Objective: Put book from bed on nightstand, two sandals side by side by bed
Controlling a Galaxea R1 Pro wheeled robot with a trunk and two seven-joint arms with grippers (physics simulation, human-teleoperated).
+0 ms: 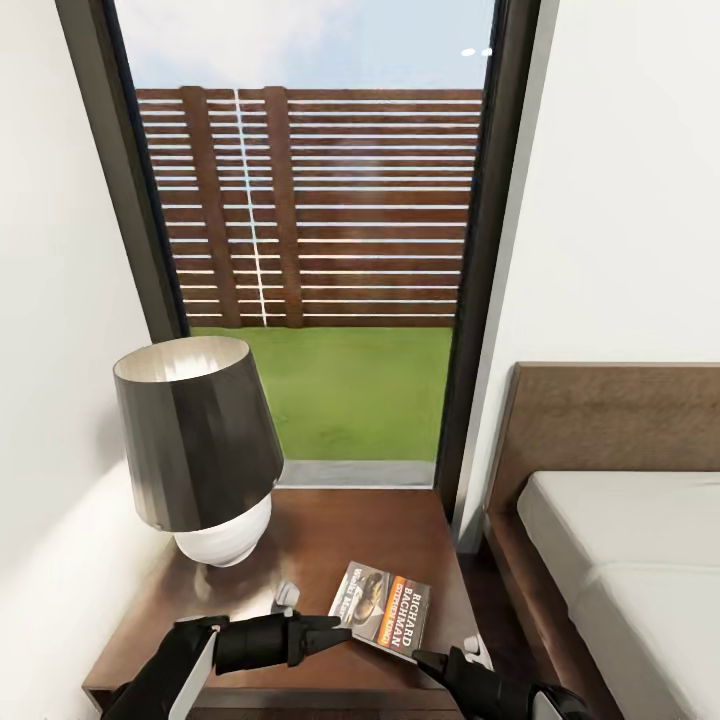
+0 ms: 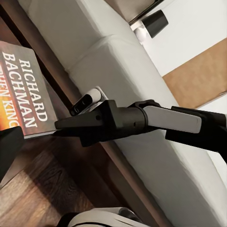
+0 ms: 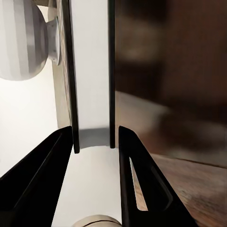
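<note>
The book is held up over the dark brown nightstand, near its front right corner, with the cover facing up. The cover lettering is readable in the left wrist view, on the book. My right gripper points left with its tip at the book's near corner. Its fingers stand apart in the right wrist view, the right gripper clamping the book's edge. My left gripper hovers just left of the book, holding nothing. The bed lies to the right. The two sandals are out of view.
A lamp with a dark shade and a white base takes up the nightstand's left half. A small pale object sits near my left gripper. A tall dark-framed window is behind, with white walls on both sides. A narrow gap separates nightstand and bed.
</note>
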